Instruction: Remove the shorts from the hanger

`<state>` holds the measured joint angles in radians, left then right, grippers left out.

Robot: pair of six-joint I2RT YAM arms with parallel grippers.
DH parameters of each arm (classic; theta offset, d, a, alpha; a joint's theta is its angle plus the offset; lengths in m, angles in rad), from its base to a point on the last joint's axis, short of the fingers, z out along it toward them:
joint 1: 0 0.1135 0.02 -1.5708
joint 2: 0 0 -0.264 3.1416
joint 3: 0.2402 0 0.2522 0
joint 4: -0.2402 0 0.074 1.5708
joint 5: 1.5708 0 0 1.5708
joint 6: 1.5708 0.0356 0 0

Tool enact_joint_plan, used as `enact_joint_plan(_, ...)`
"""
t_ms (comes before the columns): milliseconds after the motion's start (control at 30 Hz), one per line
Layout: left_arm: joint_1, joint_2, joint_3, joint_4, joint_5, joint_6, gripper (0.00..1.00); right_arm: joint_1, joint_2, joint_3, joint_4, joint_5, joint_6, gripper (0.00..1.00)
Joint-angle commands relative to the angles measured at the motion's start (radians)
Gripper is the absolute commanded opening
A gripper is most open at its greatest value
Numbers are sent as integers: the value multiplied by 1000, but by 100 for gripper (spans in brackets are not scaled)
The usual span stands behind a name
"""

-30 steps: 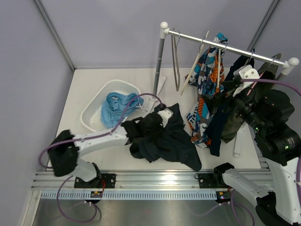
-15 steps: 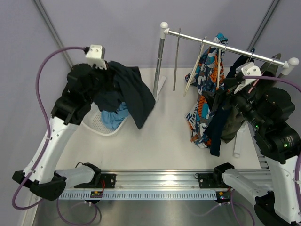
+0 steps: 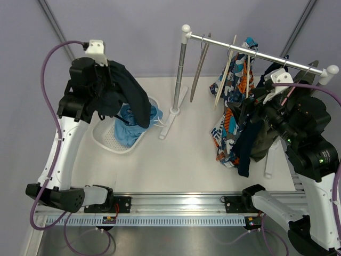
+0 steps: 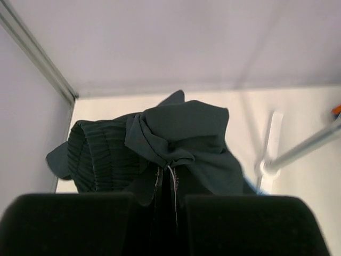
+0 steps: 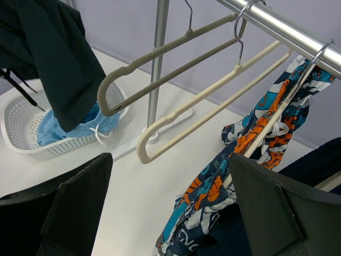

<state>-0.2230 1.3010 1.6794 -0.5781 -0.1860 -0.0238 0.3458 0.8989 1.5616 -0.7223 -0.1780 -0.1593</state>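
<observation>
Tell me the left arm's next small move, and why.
Probably open the left gripper and let go. It is shut on the dark shorts, which hang from it above the white basket where the light blue shorts lie, so a release here should drop them in.
</observation>
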Motion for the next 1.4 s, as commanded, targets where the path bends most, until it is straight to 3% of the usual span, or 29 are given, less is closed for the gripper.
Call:
enact_joint_plan(0, 1, -49, -150, 96, 43, 59, 0, -8, 1, 28, 38, -9, 10, 100)
enact_joint_plan(233, 1, -71, -468, 197, 147, -53, 0, -10, -11, -1, 15, -74, 21, 100)
enact_joint_plan(367, -3, -55, -627, 271, 293, -154, 0, -10, -12, -11, -9, -147, 20, 100)
enact_joint_plan(500, -15, -28, -754, 331, 336, -226, 0, -10, -20, -41, -23, -212, 14, 100)
enact_joint_plan(600, -16, 12, -809, 334, 342, -248, 6, -8, -23, -64, -43, -271, -3, 100)
enact_joint_plan(633, -16, 23, -816, 330, 327, -252, 9, -10, -23, -70, -49, -290, -11, 99)
enact_joint_plan(800, -15, 58, -805, 285, 246, -268, 55, -10, -11, -104, -142, -468, -95, 100)
enact_joint_plan(900, -13, 28, -776, 259, 208, -268, 75, -8, -8, -130, -193, -506, -147, 99)
enact_joint_plan(1000, -13, -46, -738, 251, 191, -261, 88, -8, -12, -155, -206, -508, -169, 99)
enact_joint_plan(1033, -13, -66, -727, 253, 191, -258, 99, -10, -14, -163, -207, -509, -172, 99)
enact_joint_plan(1367, -13, -284, -646, 212, 244, -249, 99, -10, -3, -207, -207, -483, -175, 100)
